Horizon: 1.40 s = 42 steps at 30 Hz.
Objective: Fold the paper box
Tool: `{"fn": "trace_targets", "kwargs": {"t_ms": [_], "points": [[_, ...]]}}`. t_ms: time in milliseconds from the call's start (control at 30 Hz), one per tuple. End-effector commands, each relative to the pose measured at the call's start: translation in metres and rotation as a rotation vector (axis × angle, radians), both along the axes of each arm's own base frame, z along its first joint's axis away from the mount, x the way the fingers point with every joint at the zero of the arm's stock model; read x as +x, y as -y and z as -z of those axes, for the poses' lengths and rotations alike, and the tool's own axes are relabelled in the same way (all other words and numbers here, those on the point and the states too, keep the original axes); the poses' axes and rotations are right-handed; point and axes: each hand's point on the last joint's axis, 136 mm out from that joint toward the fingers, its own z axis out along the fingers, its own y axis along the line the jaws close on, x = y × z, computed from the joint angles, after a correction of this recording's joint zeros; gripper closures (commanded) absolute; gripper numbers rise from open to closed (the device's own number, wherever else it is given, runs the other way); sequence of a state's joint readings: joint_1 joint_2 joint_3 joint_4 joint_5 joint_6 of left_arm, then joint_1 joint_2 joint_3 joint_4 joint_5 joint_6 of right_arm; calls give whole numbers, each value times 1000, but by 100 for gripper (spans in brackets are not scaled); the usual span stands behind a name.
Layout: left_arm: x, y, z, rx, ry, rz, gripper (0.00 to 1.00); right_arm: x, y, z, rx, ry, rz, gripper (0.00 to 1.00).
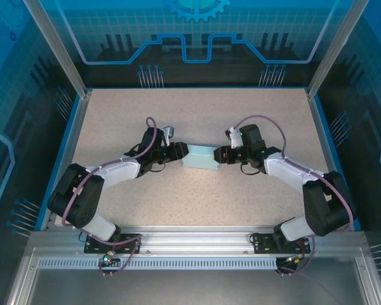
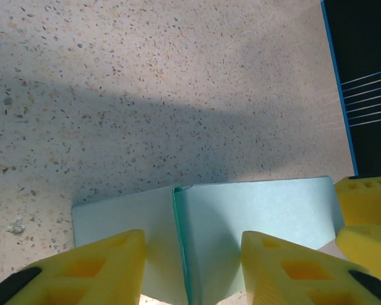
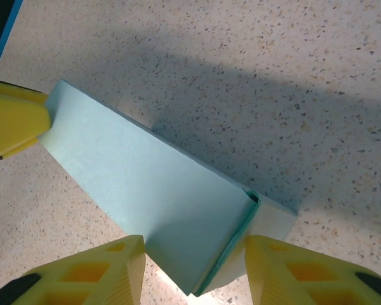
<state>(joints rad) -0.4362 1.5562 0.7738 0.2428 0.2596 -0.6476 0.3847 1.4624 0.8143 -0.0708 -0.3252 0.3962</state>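
A speckled beige tabletop [image 1: 197,114] carried a pale blue paper box [image 1: 200,158], folded at an angle along a crease. It lay directly between the left jaws and the right jaws. The left jaws stood partly open over one end, and the right jaws stood partly open astride the other. Whether either pair actually pinched the card could not be told.
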Motion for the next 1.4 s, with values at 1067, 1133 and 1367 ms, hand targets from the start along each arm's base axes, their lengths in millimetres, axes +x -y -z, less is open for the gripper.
{"fn": "trace_targets", "kwargs": {"t_ms": [1067,1133,1367], "points": [[115,14,-6,54,203,11,55,130,-51,-13,-6,252,-147,57],[108,17,-5,54,203,18,54,124,-49,-10,-12,242,-142,57],[82,19,4,49,184,20,51,102,-44,4,-26,193,-122,56]]}}
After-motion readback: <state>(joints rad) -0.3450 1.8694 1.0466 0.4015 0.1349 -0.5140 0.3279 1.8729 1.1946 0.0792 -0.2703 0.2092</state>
